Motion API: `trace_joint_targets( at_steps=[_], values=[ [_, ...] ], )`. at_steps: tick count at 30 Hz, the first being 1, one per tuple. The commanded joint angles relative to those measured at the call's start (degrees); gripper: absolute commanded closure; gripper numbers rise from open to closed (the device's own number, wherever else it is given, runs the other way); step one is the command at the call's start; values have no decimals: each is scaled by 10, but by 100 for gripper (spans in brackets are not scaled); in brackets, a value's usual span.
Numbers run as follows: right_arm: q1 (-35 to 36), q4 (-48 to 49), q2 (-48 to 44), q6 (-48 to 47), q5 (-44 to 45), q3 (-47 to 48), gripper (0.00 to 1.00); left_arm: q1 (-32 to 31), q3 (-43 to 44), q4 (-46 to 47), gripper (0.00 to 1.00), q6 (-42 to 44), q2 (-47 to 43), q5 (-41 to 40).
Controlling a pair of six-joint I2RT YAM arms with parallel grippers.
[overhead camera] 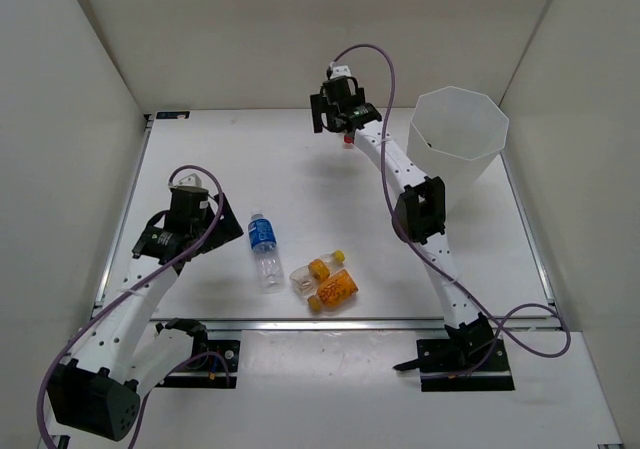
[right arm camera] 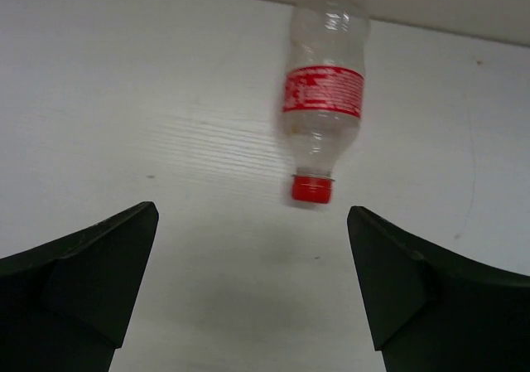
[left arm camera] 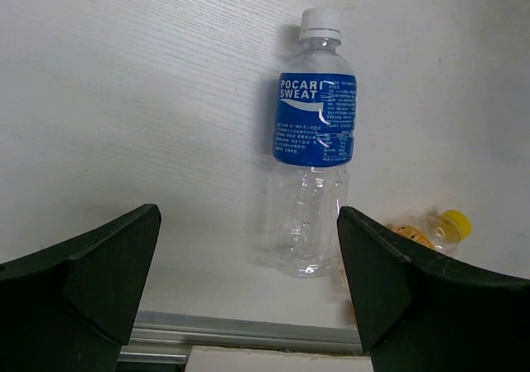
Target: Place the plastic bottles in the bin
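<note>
Jaws of the left gripper gape wide and empty, just short of the Pocari Sweat bottle. That bottle lies flat on the table, long axis running near to far, white cap pointing away. The right gripper is equally spread, holding nothing, above a red-labelled bottle whose red cap points toward it. The right arm stretches far across, left of the bin. The left arm is folded at near left. Two orange-yellow bottles lie beside the Pocari's base.
</note>
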Motion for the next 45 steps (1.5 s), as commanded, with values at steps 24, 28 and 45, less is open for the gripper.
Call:
trace_joint_targets(
  at_steps=[24, 28, 45],
  values=[
    [-91, 230, 97, 45, -72, -56, 5, 17, 6, 36, 2, 20, 50, 18],
    [-92, 255, 104, 47, -119, -53, 9, 22, 5, 49, 2, 16, 68, 36],
    [-108, 290, 116, 89, -202, -55, 54, 59, 23, 50, 2, 4, 80, 42]
  ],
)
